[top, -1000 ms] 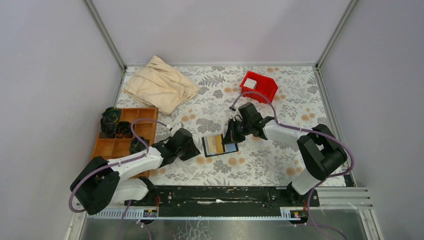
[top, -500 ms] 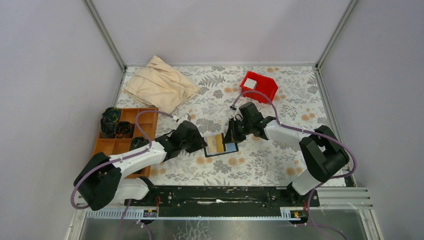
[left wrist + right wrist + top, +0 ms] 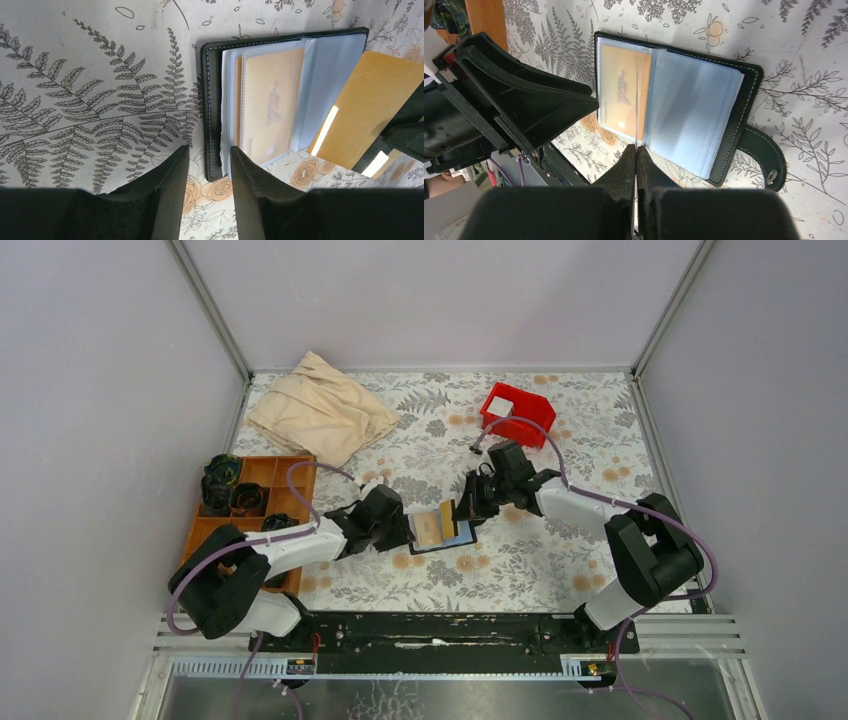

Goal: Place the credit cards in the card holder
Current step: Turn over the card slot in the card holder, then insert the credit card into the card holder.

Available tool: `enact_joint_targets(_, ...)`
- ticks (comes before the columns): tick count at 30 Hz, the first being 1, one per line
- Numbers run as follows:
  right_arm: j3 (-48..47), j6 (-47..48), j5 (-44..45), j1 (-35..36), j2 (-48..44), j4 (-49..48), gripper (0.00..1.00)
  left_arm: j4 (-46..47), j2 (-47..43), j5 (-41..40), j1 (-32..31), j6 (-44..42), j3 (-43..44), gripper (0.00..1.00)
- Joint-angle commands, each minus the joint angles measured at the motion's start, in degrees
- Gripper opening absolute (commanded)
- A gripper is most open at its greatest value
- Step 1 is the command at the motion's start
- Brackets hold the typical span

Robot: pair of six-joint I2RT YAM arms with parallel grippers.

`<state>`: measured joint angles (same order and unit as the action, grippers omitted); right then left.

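Left wrist view: tan card face-on at the open wallet, left gripper parted, empty. Right wrist view: card edge-on, pinched by right gripper.

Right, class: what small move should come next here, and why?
Probably the right pincer should ease its tan card into the clear sleeve: it is held edge-on over the open card holder, whose edge the left pincer straddles.
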<state>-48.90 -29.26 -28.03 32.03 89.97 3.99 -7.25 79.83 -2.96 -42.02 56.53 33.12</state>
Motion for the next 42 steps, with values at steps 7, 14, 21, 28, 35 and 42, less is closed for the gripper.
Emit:
enact_joint_targets(7,1.7,1.3,-2.4,-1.9,-0.3,-2.2,0.0,2.6,0.9,-0.6,-0.4,-1.4,1.4,0.43)
enact_joint_targets(14,3.4,-0.1,-5.8,-2.0,1.5,-6.0,0.0,2.0,2.3,0.0,-0.3,-1.3,1.4,0.43)
enact_joint_targets(21,4.5,-0.9,-8.0,-2.5,2.4,-8.6,0.0,0.2,3.5,0.0,-0.4,-1.2,1.2,0.43)
enact_joint_targets(28,5.5,-1.7,-9.7,-2.8,3.6,-10.8,0.0,-2.2,3.6,-0.5,-0.5,-0.7,0.7,0.43)
enact_joint_targets(35,5.8,-1.9,-10.6,-3.4,4.7,-12.4,0.0,-4.2,4.1,-1.2,-0.6,-0.8,1.0,0.43)
enact_joint_targets(42,5.7,-1.8,-10.9,-5.0,4.2,-12.9,0.0,-5.5,5.0,-1.5,-0.6,-0.6,1.2,0.43)
